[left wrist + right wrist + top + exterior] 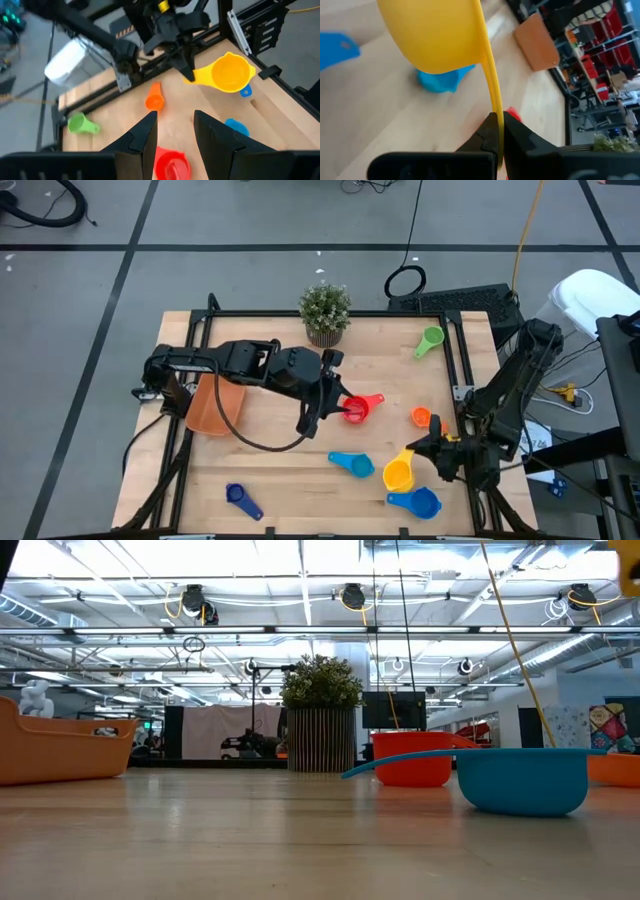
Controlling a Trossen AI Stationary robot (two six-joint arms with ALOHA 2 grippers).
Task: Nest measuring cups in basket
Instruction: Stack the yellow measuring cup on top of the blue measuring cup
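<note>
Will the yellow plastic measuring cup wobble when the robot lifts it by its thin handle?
Probably a little: the right gripper pinches only the flat handle's end, so the yellow plastic measuring cup hangs out sideways. It looks stiff and light, unlikely to bend. Smooth plastic might slip or twist.

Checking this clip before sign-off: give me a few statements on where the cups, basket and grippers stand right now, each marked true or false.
1. The right gripper is shut on the yellow measuring cup's handle. True.
2. The left gripper holds the red measuring cup in the air. False: its fingers are open around the cup, which sits on the table.
3. The orange basket already holds nested cups. False: no cup shows in it.
4. The green measuring cup lies on the table to the right of the potted plant in the high view. True.
</note>
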